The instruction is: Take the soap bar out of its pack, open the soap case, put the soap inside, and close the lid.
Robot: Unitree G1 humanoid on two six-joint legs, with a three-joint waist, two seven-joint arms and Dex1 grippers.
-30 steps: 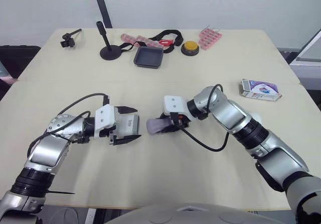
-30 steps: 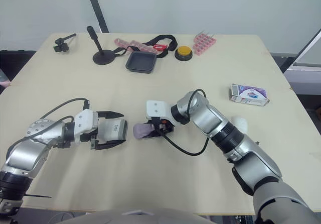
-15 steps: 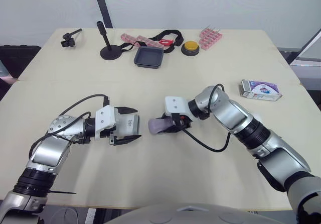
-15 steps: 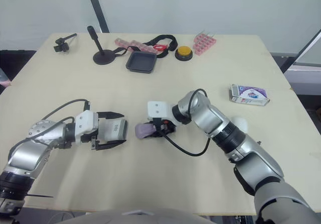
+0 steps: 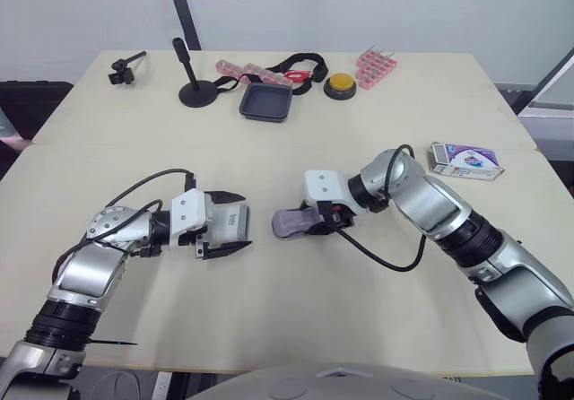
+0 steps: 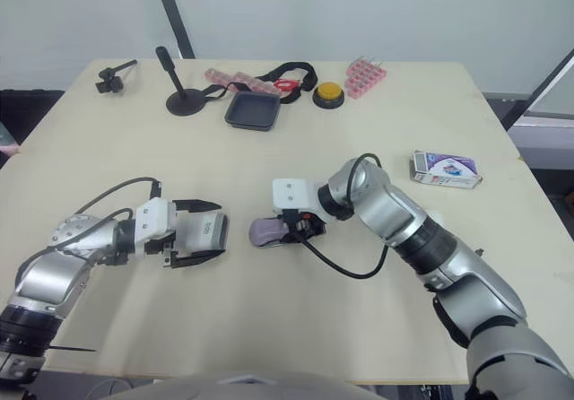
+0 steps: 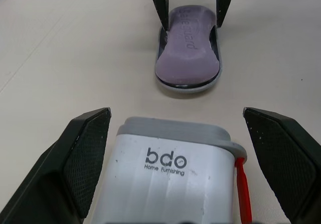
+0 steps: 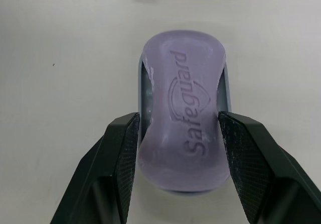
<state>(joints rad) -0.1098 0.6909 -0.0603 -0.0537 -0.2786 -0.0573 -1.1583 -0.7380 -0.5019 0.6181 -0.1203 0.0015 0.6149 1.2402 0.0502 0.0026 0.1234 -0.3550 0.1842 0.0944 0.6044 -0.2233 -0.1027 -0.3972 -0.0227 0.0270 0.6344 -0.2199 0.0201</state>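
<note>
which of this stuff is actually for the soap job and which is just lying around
For the job: soap, case base, lid, pack, left gripper, right gripper.
Lying about: black tray, yellow button, pink racks, stand, strap, clamp.

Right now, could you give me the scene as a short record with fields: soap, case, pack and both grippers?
soap: purple bar, out of its pack, lying in the base
base: grey tray, on the table, uncovered
lid: white, apart from the base, on its left
pack: box, on the table, far right
left gripper: holds the lid
right gripper: fingers on both sides of the soap
not yet done: closing the lid
</note>
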